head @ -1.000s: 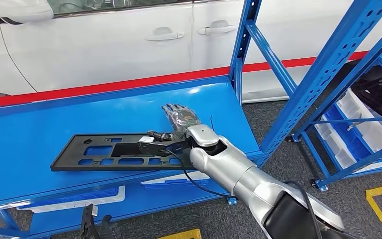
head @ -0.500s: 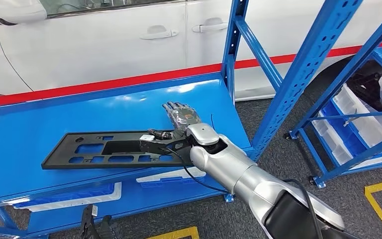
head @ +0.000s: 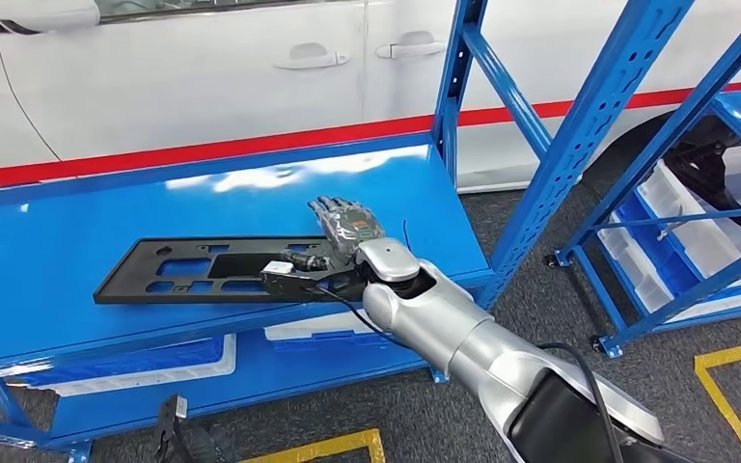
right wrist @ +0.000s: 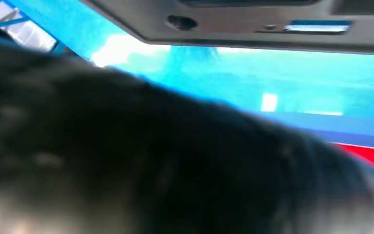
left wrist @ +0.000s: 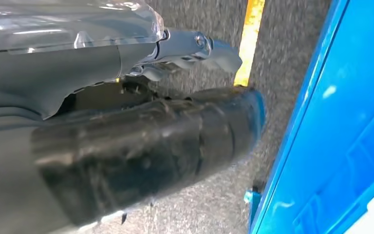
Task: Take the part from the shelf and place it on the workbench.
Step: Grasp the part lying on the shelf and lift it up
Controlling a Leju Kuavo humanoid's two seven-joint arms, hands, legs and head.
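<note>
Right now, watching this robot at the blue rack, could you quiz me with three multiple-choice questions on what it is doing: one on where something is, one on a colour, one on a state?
1. Where is the long black part?
A. On the floor
B. Over the blue shelf, with the right hand at its right end
C. In a white bin

2. What colour is the stripe on the white car behind the rack?
A. Red
B. Green
C. Yellow

3. What is the right hand doing?
A. Hanging free by the floor
B. Gripping the part's right end
C. Pointing at the car

Answers: 1 B, the head view shows the part above the shelf; 2 A, a red band runs along the car's lower body; 3 B, its fingers reach past the part's edge while the thumb side clamps it.
</note>
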